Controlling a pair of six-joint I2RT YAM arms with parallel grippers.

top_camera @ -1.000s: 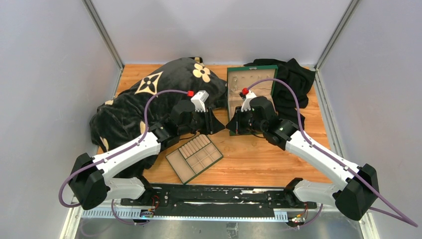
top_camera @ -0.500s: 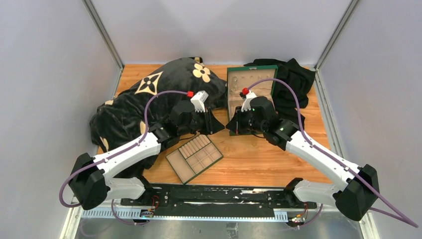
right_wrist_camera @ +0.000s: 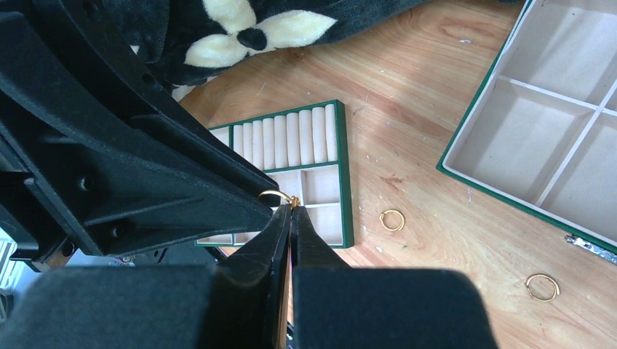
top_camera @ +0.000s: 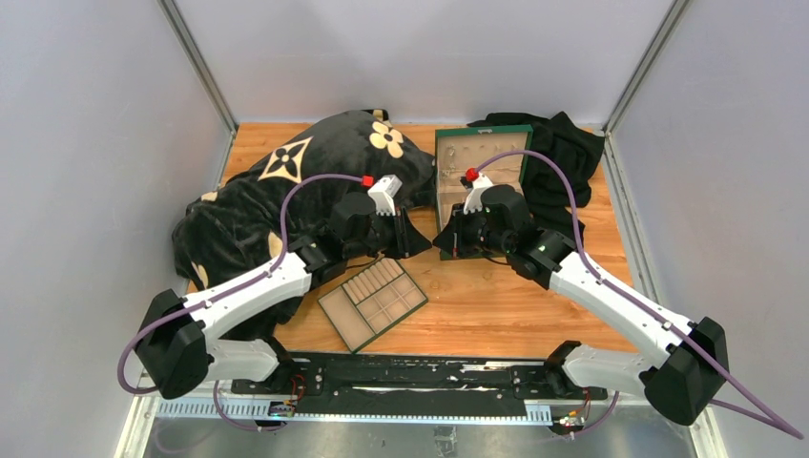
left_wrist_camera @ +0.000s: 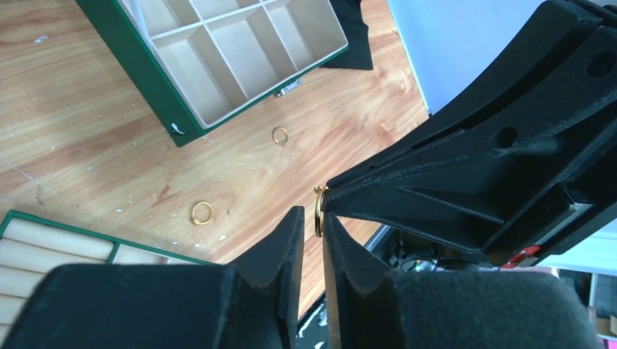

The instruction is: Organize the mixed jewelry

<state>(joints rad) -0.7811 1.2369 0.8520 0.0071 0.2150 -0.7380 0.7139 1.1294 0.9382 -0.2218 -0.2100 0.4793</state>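
Right pincer (right_wrist_camera: pixel 289 209): pinching gold ring (right_wrist_camera: pixel 275 194); left pincer (left_wrist_camera: pixel 313 218) narrowly spread about it. We count two loose rings (right_wrist_camera: pixel 392 219) on bench (right_wrist_camera: pixel 436 87), 3 o'clock of tray (right_wrist_camera: pixel 346 182); none filed.

Nearly the whole of the gold ring (right_wrist_camera: pixel 275 193) shows.

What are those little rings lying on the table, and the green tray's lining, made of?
The loose rings look like thin polished metal, gold-coloured, with a bright glint; solid gold or plating cannot be told. The green tray has a beige lining that looks like soft matte fabric, maybe velvet or suede, padded into rolls along one side.
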